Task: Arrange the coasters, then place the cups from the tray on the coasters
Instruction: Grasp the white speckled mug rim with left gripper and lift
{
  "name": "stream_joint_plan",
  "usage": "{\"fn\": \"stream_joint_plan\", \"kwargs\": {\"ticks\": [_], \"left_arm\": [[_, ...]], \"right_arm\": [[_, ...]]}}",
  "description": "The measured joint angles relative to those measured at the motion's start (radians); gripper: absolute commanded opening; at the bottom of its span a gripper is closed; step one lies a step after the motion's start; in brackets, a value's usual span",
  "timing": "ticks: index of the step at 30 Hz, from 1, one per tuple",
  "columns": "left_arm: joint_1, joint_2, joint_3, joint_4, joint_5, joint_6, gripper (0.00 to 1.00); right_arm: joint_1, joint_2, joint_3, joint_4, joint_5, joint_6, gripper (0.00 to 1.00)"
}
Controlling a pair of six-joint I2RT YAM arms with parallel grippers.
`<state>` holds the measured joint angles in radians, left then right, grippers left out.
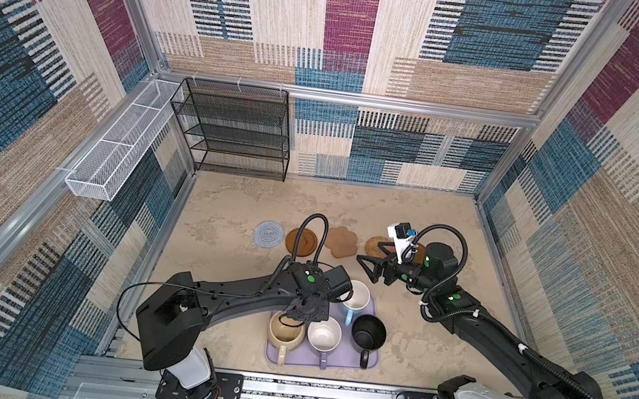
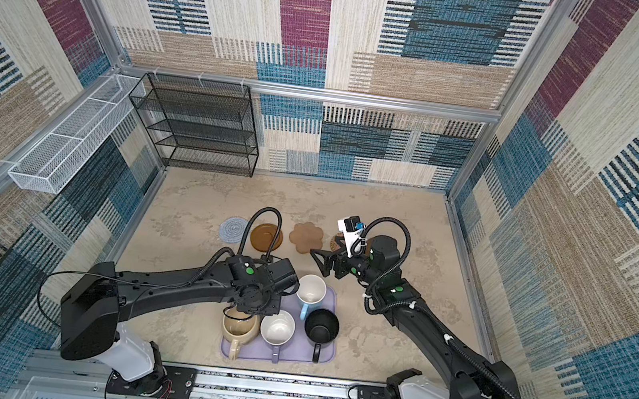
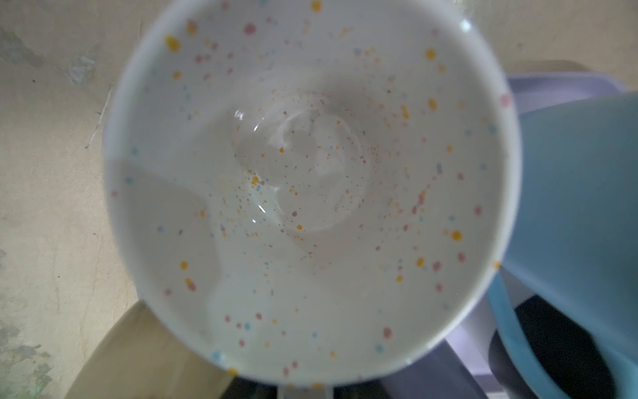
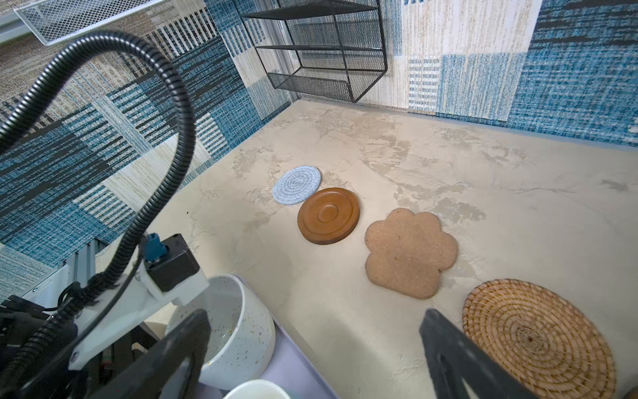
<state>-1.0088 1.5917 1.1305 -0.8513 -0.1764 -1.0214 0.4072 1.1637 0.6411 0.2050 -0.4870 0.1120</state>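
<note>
The tray [image 1: 342,363] lies close to the front edge of the surface [image 1: 225,205]. Both top views show four cups on it: beige [image 1: 285,332], lavender [image 1: 324,335], black [image 1: 368,333] and blue [image 1: 356,293]. There is bare room on both sides of the tray, and behind the coaster row up to the rack [image 1: 234,130].

In the row, the grey-blue mat [image 4: 297,184] is just beside the brown disc [image 4: 328,216]. The paw [image 4: 411,254] and the rattan mat [image 4: 538,338] lie near, apart.

The left arm [image 1: 246,296] bends over the tray's far left corner, its wrist looking down into the speckled cup [image 3: 310,190] — the left fingers are hidden, so I cannot tell if they grip it. The right arm [image 1: 502,329] reaches well above the table between tray and coasters — the right fingers [image 4: 459,352] stand wide apart and hold nothing.
</note>
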Motion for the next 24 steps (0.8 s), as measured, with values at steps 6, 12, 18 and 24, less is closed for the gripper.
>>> {"fn": "stream_joint_plan", "kwargs": {"ticks": [6,12,18,24], "left_arm": [[-0.001,0.012,0.003,-0.003,-0.002,0.000,0.16],[-0.001,0.010,0.006,-0.006,-0.002,0.000,0.04],[0.001,-0.013,0.006,-0.007,-0.020,0.000,0.00],[0.002,-0.060,0.004,-0.021,-0.071,0.014,0.00]], "right_arm": [[0.000,0.000,-0.001,0.000,0.000,0.000,0.97],[0.000,0.001,-0.003,0.000,0.001,0.000,0.97],[0.000,0.005,-0.003,0.003,-0.005,0.001,0.97],[0.001,0.031,-0.003,0.029,-0.060,0.013,0.97]]}}
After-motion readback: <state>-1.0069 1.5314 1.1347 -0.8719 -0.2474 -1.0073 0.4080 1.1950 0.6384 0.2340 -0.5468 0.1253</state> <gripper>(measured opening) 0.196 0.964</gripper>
